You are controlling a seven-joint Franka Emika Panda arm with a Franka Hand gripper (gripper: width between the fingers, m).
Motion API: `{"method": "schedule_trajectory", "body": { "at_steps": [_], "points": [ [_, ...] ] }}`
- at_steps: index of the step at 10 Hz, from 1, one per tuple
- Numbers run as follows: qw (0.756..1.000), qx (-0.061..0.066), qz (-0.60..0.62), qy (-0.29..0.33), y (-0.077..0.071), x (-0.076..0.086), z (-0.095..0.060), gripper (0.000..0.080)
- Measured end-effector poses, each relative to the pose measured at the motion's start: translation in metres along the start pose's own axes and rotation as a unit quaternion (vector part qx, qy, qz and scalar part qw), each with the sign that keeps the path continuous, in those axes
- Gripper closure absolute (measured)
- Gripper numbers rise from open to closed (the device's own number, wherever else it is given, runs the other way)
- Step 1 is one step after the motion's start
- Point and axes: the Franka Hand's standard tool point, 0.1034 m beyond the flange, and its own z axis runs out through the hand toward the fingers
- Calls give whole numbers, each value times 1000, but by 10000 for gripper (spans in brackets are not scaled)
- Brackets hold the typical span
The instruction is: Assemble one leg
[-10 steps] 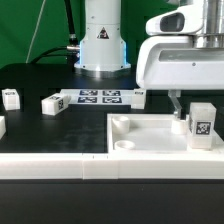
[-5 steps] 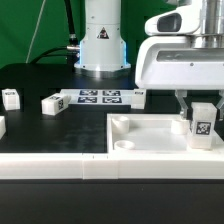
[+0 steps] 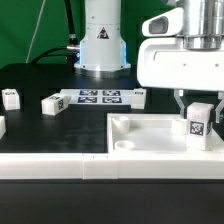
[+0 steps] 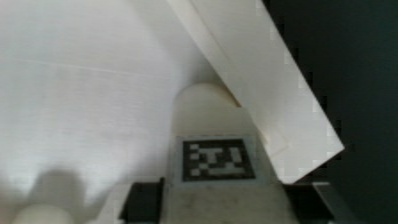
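A leg point(image 3: 200, 123), a chunky white post with a square tag on its front, stands at the right corner of the large white tray-like piece point(image 3: 140, 135) in the exterior view. My gripper point(image 3: 199, 108) comes down from above with one finger on each side of the leg and is shut on it. In the wrist view the leg point(image 4: 221, 150) lies between my two dark fingers point(image 4: 146, 203), tag facing the camera, with the tray's floor point(image 4: 89, 90) and its raised wall point(image 4: 267, 80) behind it.
Three more legs lie on the black table: one at the far left point(image 3: 10, 97), one point(image 3: 52, 103) beside the marker board point(image 3: 100, 97), one point(image 3: 138, 95) at its right end. The arm's base point(image 3: 100, 45) stands behind.
My gripper has stayed over the leg, and its fingers have closed on the leg's sides. The leg has shifted slightly.
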Motion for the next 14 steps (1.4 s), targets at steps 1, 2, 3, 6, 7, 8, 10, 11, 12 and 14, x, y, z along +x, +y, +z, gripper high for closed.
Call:
{"method": "schedule_trajectory", "body": {
  "at_steps": [1, 2, 3, 6, 7, 8, 10, 11, 12, 14],
  "points": [
    [998, 2, 56, -3, 0, 1, 0, 508],
    [991, 4, 130, -6, 1, 0, 0, 508],
    [984, 3, 179, -11, 1, 0, 0, 507],
    [947, 1, 321, -22, 0, -1, 0, 507],
    [940, 1, 340, -23, 0, -2, 0, 507],
    [924, 3, 381, -27, 0, -2, 0, 507],
    [928, 4, 372, -28, -1, -2, 0, 305],
    [935, 4, 353, -28, -1, -3, 0, 305],
    [944, 3, 329, -29, -1, -3, -1, 184],
    [972, 3, 233, -28, -1, -3, -1, 157]
  ]
}}
